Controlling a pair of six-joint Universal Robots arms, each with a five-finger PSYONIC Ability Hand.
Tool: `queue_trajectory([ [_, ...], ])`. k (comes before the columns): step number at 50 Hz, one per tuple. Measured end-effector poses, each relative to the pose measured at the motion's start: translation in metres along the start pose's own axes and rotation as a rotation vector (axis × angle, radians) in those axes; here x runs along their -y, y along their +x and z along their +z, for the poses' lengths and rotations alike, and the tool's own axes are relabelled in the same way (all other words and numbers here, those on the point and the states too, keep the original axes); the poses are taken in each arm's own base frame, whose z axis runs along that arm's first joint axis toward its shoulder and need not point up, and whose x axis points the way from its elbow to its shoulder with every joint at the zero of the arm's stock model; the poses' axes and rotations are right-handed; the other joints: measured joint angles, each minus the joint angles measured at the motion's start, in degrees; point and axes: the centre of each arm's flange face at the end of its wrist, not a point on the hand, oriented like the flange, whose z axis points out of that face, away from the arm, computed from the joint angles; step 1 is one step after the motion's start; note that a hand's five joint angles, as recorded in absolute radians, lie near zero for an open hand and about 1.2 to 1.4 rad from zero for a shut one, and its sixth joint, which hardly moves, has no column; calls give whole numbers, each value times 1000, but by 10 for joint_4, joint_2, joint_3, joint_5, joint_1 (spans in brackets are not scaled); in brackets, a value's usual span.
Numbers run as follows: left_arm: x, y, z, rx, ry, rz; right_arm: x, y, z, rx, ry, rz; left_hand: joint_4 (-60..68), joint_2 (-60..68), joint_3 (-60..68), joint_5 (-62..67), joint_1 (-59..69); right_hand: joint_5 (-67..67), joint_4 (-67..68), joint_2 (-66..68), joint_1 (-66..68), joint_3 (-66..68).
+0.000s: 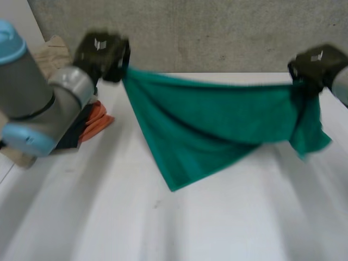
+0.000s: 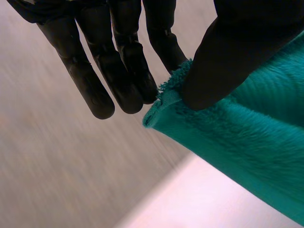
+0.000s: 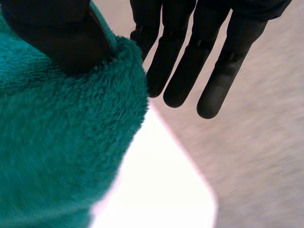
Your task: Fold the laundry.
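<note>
The green towel (image 1: 217, 125) hangs in the air over the far half of the white table (image 1: 190, 228), with its top edge pulled nearly straight between the two hands. From that edge the cloth drops to a single low corner near the table's middle; whether this corner touches the surface cannot be told. A shorter fold of cloth hangs loose below the right end.

The near half of the table is bare and leaves open room in front of and beneath the towel. At the left, an orange cloth (image 1: 97, 120) lies on a dark one at the table's edge, just beside the left arm (image 1: 38, 109) and well apart from the towel. A grey wall (image 1: 217, 30) runs close behind.

The left hand (image 1: 102, 50) is raised at the towel's left top corner. In the left wrist view its thumb presses the corner's hem against the side of one straight finger, and the other fingers point out free. The right hand (image 1: 318, 64) is raised at the right end of the top edge, with its thumb clamped down on bunched cloth and its fingers extended past it.
</note>
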Motion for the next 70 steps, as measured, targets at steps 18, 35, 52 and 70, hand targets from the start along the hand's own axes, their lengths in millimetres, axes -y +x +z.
queue_trajectory([
  [18, 29, -5, -8, 141, 231, -100, 28, 9, 21, -189, 329, 173, 0, 0, 0, 6, 0, 5, 0, 2, 0, 0],
  [35, -72, 55, -83, -32, -196, -158, -98, -76, 34, 106, -290, 67, 0, 1, 1, 6, 0, -394, -400, -391, -349, -395],
  [52, -3, 53, -92, -49, -9, -153, -50, -39, -16, -101, -149, 101, 0, 1, 1, 6, 0, -386, -406, -393, -354, -400],
  [70, 32, 61, -91, -75, 97, -155, -96, -103, -60, 59, -154, 372, 0, 1, 1, 6, 0, -351, -358, -343, -305, -353],
])
